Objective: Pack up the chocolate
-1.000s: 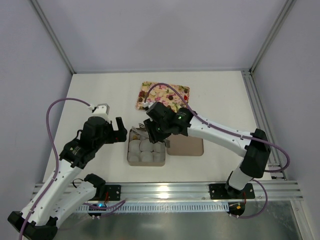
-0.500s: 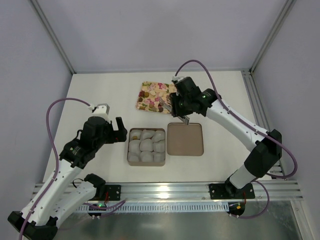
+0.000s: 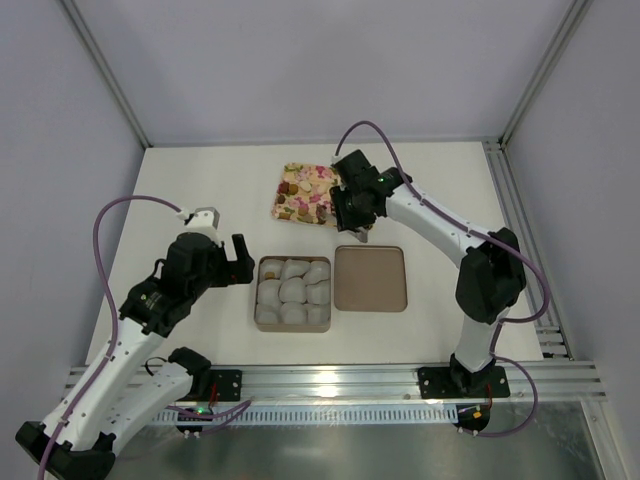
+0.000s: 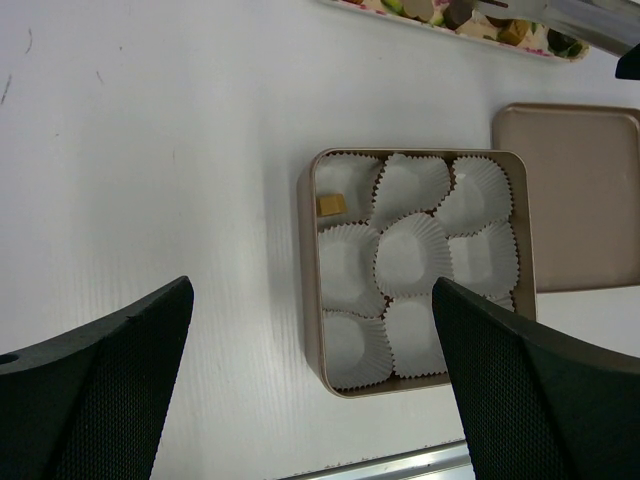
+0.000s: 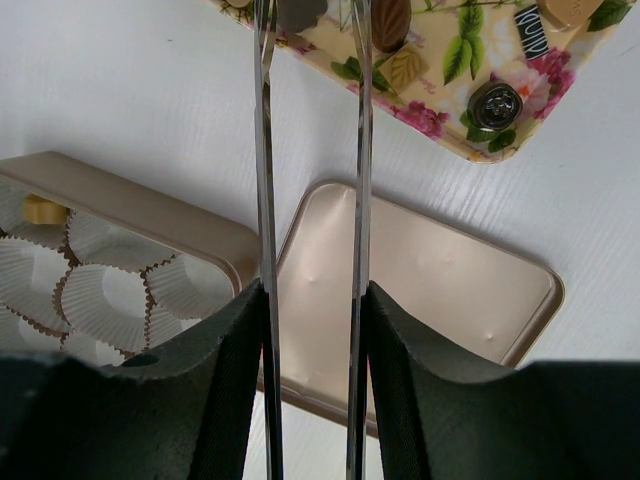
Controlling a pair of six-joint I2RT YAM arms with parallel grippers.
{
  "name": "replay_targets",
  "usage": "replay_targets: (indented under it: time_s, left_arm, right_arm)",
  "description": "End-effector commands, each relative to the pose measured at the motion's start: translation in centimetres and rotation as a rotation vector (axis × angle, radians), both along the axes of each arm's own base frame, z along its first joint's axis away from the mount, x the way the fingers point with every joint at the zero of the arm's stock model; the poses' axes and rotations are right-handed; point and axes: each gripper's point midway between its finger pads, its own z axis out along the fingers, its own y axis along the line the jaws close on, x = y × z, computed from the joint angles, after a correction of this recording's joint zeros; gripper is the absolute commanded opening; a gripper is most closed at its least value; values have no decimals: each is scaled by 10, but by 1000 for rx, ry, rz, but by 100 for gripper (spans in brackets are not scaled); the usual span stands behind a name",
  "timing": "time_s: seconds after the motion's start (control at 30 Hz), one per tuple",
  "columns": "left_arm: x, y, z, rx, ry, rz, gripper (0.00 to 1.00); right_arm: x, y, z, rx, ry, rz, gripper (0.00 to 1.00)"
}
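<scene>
Several chocolate pieces, such as a tan one (image 5: 404,66) and a dark round one (image 5: 497,103), lie on the flower-print tray (image 3: 300,200). One tan chocolate (image 4: 331,204) sits in the far left paper cup of the square brown box (image 3: 258,295). My right gripper (image 3: 352,212) is shut on metal tongs (image 5: 265,150). Their two blades reach up over the tray's near edge, slightly apart, their tips cut off at the top of the right wrist view. My left gripper (image 3: 228,262) hangs open left of the box, holding nothing.
The box's flat lid (image 3: 370,278) lies right of the box, touching it. White crinkled paper cups (image 4: 413,255) fill the box. A metal rail (image 3: 330,378) runs along the near table edge, and frame posts stand at the back corners.
My right gripper, with the tongs, has swung from above the box back to the flower-print tray. The left arm has stayed still.
</scene>
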Motion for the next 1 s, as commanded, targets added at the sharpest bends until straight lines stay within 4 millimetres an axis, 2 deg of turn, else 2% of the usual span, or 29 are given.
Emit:
replay_targets:
  time_s: [0.0,0.43,0.73,0.97]
  left_arm:
    - [2,1,2,-9,-6,18,100]
    - [2,1,0,-6,-1,19,100]
    - [2,1,0,-7,-2,18,100]
    - [2,1,0,-7,0,18,100]
  right_arm:
    - [11,13,18,49,-51,21,45]
    - [12,19,-3,35,-14,35,45]
    - [14,20,-8,20,-9,34,45]
    - [13,18,-10,5,-2,40,39]
